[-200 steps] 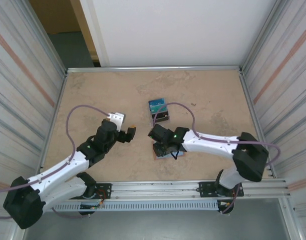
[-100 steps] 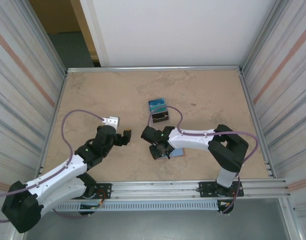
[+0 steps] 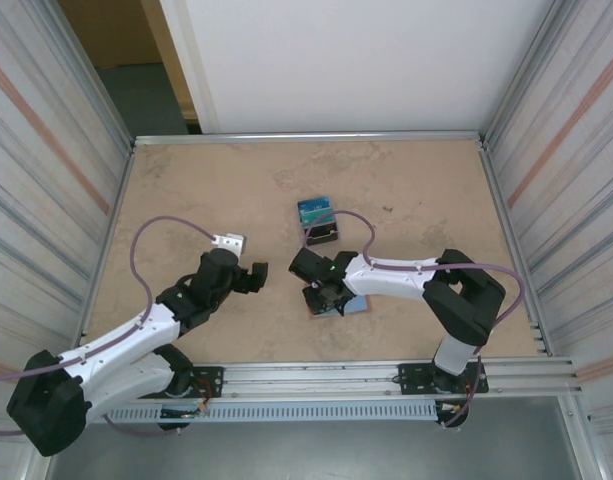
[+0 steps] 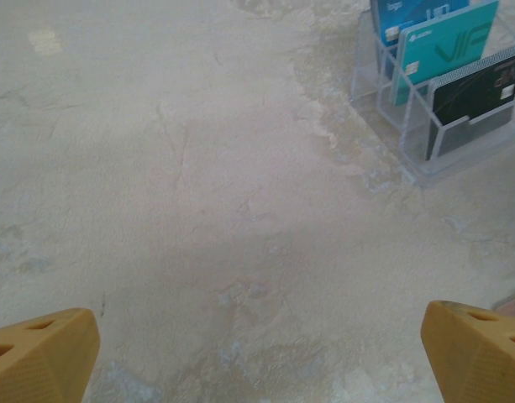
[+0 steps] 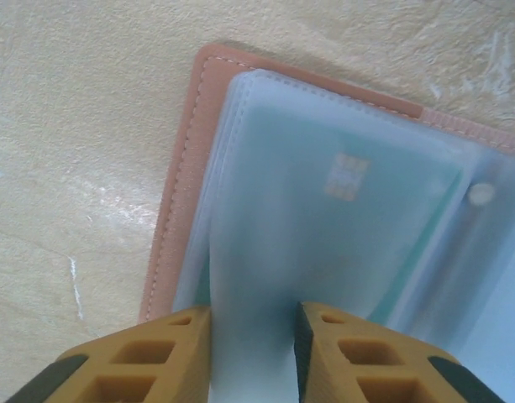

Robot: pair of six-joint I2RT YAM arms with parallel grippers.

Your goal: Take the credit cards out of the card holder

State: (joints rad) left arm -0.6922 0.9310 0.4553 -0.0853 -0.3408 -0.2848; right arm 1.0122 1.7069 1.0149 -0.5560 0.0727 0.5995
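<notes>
The salmon-pink card holder (image 5: pixel 178 210) lies open on the table, its light blue plastic sleeves (image 5: pixel 341 243) facing up. A teal credit card (image 5: pixel 348 175) with a gold chip shows through the top sleeve. My right gripper (image 5: pixel 253 336) points down at the holder, its jaws closed on a lifted sleeve that fills the gap between the fingers. In the top view the right gripper (image 3: pixel 326 293) covers the left part of the card holder (image 3: pixel 354 306). My left gripper (image 3: pixel 254 276) hovers wide open to the left of it, over bare table (image 4: pixel 257 361).
A clear tiered stand (image 4: pixel 446 138) holding a blue card (image 4: pixel 412 13), a teal card (image 4: pixel 446 46) and a black card (image 4: pixel 480 92) sits behind the holder, at centre table in the top view (image 3: pixel 319 222). Metal walls enclose the table (image 3: pixel 186 190) on both sides.
My right arm folded its elbow inward over the card holder and its jaws widened, then narrowed onto the sleeve. The left arm shifted slightly, its gripper still wide open.
</notes>
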